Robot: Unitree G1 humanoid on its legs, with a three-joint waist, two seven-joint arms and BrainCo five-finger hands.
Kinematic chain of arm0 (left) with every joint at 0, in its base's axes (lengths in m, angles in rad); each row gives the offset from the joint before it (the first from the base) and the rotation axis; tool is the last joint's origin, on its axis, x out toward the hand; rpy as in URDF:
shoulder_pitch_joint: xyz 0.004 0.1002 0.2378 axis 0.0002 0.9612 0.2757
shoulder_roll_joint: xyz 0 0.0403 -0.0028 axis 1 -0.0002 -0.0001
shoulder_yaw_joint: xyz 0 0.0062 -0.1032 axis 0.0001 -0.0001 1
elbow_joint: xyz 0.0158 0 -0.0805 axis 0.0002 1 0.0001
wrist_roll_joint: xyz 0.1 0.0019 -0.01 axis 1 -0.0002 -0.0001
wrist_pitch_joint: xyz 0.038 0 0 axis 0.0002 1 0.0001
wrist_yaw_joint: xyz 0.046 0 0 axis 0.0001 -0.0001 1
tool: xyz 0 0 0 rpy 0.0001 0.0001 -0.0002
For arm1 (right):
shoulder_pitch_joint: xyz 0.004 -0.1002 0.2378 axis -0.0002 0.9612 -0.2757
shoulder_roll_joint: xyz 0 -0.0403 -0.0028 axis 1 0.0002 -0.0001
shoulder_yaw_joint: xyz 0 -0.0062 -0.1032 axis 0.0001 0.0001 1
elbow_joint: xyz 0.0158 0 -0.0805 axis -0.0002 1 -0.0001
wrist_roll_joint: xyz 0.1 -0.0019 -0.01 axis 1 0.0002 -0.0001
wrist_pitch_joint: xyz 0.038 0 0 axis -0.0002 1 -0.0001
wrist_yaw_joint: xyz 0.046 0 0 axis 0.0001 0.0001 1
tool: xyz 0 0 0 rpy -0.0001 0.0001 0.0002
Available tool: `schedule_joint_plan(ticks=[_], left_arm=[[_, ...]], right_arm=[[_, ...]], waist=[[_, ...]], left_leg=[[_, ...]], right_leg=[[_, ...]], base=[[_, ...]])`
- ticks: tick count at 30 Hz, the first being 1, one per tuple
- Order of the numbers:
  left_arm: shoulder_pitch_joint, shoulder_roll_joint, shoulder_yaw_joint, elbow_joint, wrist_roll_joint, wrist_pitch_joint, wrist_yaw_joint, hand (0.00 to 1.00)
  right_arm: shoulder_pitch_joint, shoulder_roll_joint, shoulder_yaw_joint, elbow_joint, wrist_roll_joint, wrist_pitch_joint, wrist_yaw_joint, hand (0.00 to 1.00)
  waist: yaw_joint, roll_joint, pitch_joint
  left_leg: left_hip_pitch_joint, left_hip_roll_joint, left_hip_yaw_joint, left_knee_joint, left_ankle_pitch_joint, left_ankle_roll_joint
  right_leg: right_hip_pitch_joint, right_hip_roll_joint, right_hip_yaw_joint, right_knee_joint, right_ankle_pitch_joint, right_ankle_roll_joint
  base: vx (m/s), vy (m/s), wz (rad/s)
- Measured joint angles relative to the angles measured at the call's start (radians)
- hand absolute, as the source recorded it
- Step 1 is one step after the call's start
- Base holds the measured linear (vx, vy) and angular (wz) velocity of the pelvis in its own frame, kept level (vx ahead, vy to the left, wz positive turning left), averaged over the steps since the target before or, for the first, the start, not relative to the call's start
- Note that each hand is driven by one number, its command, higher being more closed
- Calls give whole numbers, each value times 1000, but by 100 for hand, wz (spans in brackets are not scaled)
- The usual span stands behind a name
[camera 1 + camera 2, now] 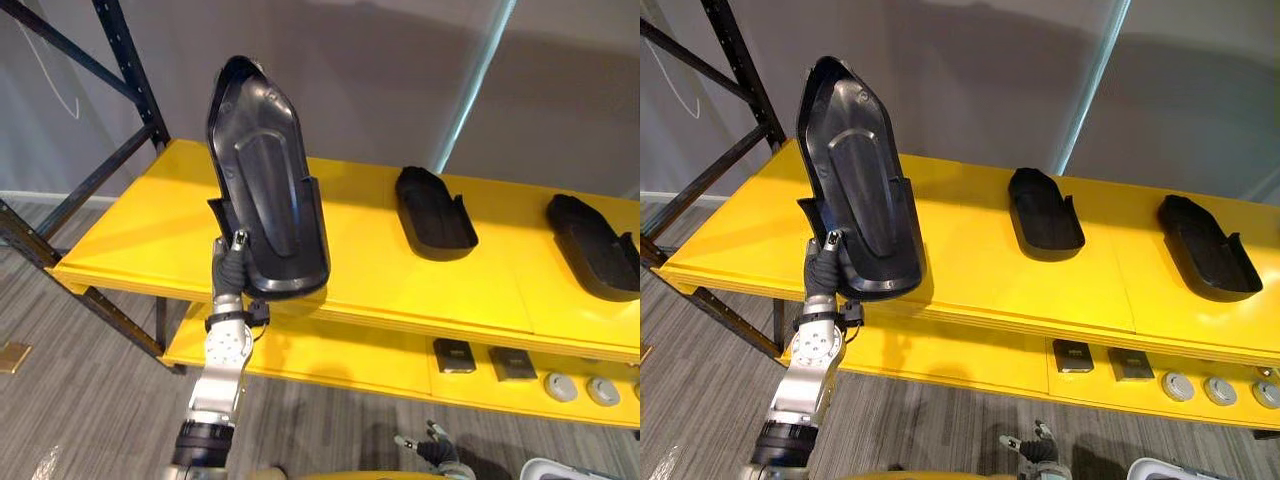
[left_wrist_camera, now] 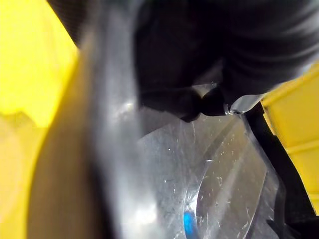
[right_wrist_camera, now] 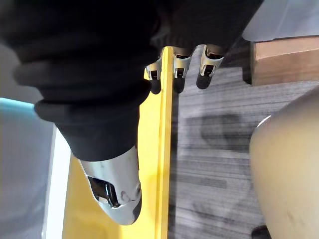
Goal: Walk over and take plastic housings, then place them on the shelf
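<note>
Yellow shelf [image 1: 140, 235] holds a middle housing [image 1: 434, 212] and a far-right housing [image 1: 595, 245] lying flat — the left hand [image 1: 232, 270] clamps a third housing [image 1: 265, 170] upright over the front edge, so I would tilt it flat and lower gently — the right hand [image 3: 117, 189] hangs low, fingers relaxed.

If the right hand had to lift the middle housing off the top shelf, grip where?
Probably its near right side wall, from above: the middle housing lies hollow side up on the shelf, so that raised rim offers a pinchable edge.
</note>
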Motion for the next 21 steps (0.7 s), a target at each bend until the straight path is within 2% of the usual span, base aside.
schedule_joint_plan(ticks=[2,5,6,11,12,15,21], left_arm=[[-25,28,17,34,-2,13,1,100],[-103,92,32,113,-15,22,-2,100],[-138,109,31,138,-15,29,-5,100],[-261,131,31,226,-7,41,-4,100],[-290,136,31,268,0,46,-3,100],[-345,161,24,336,19,62,-3,100],[-493,195,3,450,22,70,-1,100]], right_arm=[[-1,-1,-4,0,1,1,0,0],[-3,2,-9,-1,3,2,2,0],[-3,2,-12,-1,3,3,3,0],[-12,6,-13,-2,4,3,3,0],[-16,10,-12,-5,3,2,3,0],[-17,15,-12,-16,4,0,3,0],[-17,13,-4,-44,3,-6,1,0]], waist=[[-1,1,1],[-7,-8,1],[-10,-15,3],[-17,-27,12],[-31,-32,17],[-34,-42,32],[-34,-37,66]], left_leg=[[2,4,0,-20,0,0],[7,-2,13,-117,41,-2],[13,-6,26,-171,64,7],[12,5,73,-276,136,0],[9,8,81,-282,146,-1],[3,9,103,-283,153,-2],[-28,25,119,-300,161,-9]], right_leg=[[-11,6,6,1,-2,-6],[-54,9,24,1,3,-19],[-71,8,34,0,5,-21],[-130,26,76,-31,49,-20],[-137,30,85,-40,59,-20],[-158,39,122,-42,66,-22],[-204,58,157,-49,94,-24]], base=[[-78,-31,-5],[-131,-24,-10],[-130,-27,-15],[-45,-20,-27],[32,-15,-14],[50,-9,-29],[37,-21,-12]])
